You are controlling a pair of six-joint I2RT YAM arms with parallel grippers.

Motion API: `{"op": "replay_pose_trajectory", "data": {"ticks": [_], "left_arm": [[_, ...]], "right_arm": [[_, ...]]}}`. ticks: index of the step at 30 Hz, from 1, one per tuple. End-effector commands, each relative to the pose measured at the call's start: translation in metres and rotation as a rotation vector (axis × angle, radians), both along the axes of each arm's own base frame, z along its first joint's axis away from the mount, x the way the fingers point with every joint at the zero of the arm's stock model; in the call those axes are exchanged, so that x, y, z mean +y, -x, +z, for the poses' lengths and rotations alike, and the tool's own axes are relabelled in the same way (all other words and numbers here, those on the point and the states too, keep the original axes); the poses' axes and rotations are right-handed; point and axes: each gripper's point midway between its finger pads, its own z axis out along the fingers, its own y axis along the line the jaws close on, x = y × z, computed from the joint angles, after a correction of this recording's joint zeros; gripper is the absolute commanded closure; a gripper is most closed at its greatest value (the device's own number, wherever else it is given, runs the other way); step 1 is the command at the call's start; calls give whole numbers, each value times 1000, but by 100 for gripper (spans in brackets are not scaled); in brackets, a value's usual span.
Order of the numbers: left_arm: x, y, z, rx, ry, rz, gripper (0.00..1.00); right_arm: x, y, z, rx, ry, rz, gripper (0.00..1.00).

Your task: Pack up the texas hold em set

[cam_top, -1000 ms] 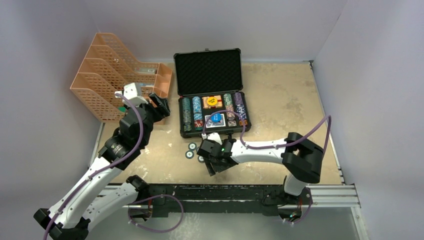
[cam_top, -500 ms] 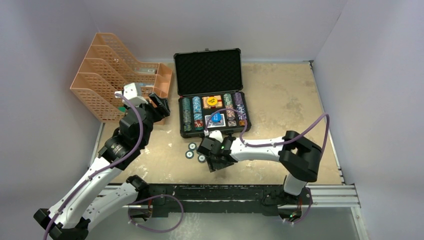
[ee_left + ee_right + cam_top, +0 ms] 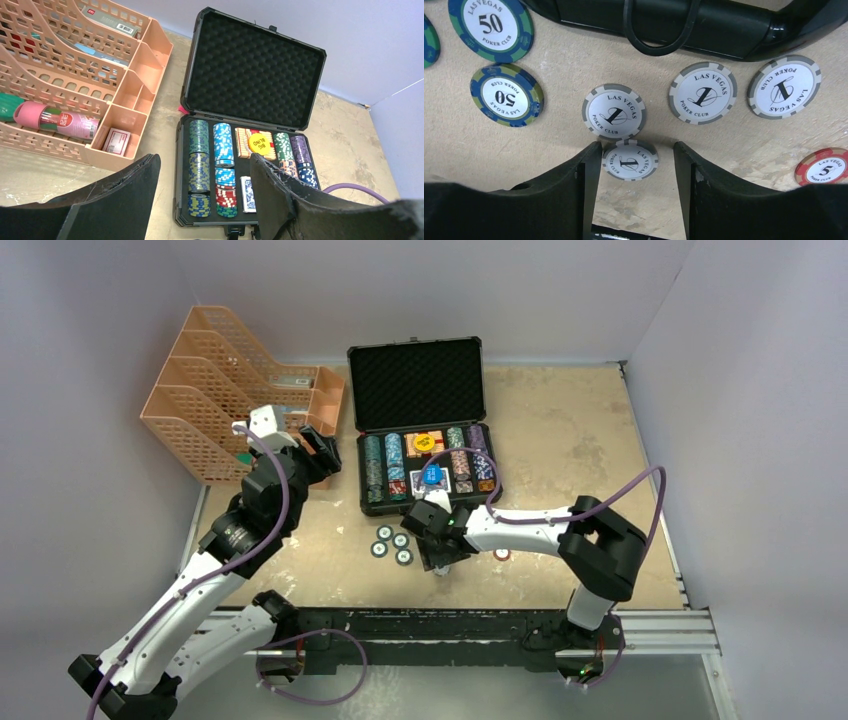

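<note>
Most chips point(image 3: 198, 150) sat racked in the open case point(image 3: 415, 385); several loose chips point(image 3: 390, 540) lay just in front of it (lid unshut). The right gripper point(image 3: 637, 152) straddled one grey chip point(image 3: 630, 161), unclamped; the left gripper point(image 3: 204, 165), beside the case, gaped empty.

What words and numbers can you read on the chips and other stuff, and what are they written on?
"LAS VEGAS POKER CLUB" and "50": blue-green chips.
"LAS VEGAS POKER CLUB" and "1": four grey-white chips.
"LAS VEGAS" and "5": red chip.
"BIG BLIND": yellow disc in the case.
Labels on the things in the orange organiser: too small to read.
</note>
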Motion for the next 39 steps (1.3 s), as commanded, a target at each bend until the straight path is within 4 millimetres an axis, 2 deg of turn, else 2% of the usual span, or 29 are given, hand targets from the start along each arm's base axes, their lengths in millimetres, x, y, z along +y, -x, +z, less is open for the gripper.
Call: {"op": "replay_pose_trajectory", "data": {"ticks": [1, 6, 13, 17, 20, 25, 28, 36, 39], "left_arm": [[4, -3, 7, -33, -9, 17, 34], [3, -4, 7, -31, -8, 18, 34], [4, -4, 6, -28, -12, 22, 34], [4, -4, 5, -25, -13, 22, 34], [4, -4, 5, -23, -14, 25, 34], [5, -4, 5, -25, -11, 28, 34], [5, -4, 6, -26, -9, 29, 34], [6, -4, 5, -24, -11, 32, 34], [5, -4, 4, -21, -15, 31, 34]], "right_arm": [[-5, 16, -10, 66, 19, 90, 40], [-5, 25, -14, 99, 30, 140, 35], [-5, 32, -20, 132, 62, 152, 51], [-6, 29, -17, 118, 66, 119, 59], [-2, 24, -8, 91, 51, 88, 58], [9, 5, 26, -9, -9, 49, 58], [15, -5, 39, -53, -45, 22, 57], [22, -36, 48, -106, -77, -54, 55], [24, -45, 46, -114, -80, -63, 55]]}}
